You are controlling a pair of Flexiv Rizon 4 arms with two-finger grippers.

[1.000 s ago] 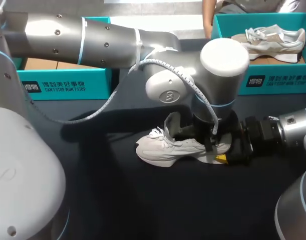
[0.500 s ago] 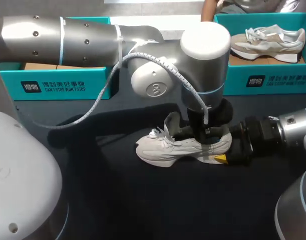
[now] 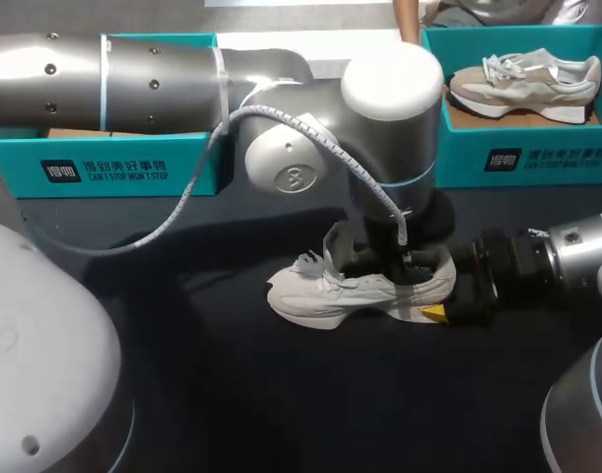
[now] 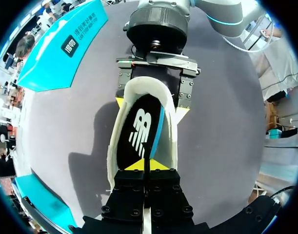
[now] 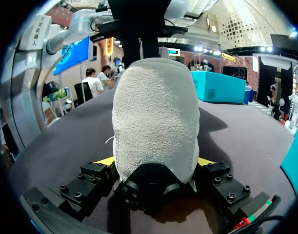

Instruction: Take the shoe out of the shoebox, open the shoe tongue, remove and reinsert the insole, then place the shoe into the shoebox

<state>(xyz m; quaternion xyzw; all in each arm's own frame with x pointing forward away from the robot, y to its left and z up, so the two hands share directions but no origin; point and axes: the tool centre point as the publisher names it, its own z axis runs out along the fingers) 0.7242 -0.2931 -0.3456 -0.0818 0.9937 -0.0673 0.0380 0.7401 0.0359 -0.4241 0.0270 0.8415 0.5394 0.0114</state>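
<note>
A pale grey shoe (image 3: 330,294) lies on its sole on the black table, toe to the left. My right gripper (image 3: 440,307) is shut on its suede heel (image 5: 156,112), a yellow tip on each side. From the left, my left arm arches over the shoe and its gripper (image 3: 406,266) goes down into the opening. In the left wrist view that gripper (image 4: 146,165) has its tips pressed together on the edge of the black insole (image 4: 136,131). The insole's blue side edge is tilted up inside the shoe. The shoe's tongue stands upright.
An open teal shoebox (image 3: 133,168) stands at the back left. A second teal box (image 3: 537,158) at the back right holds another pale shoe (image 3: 522,84). The dark table runs bare in front of the shoe.
My left arm's wrist and elbow have swung to the left and a little back above the shoe. The shoe and the right gripper have stayed put.
</note>
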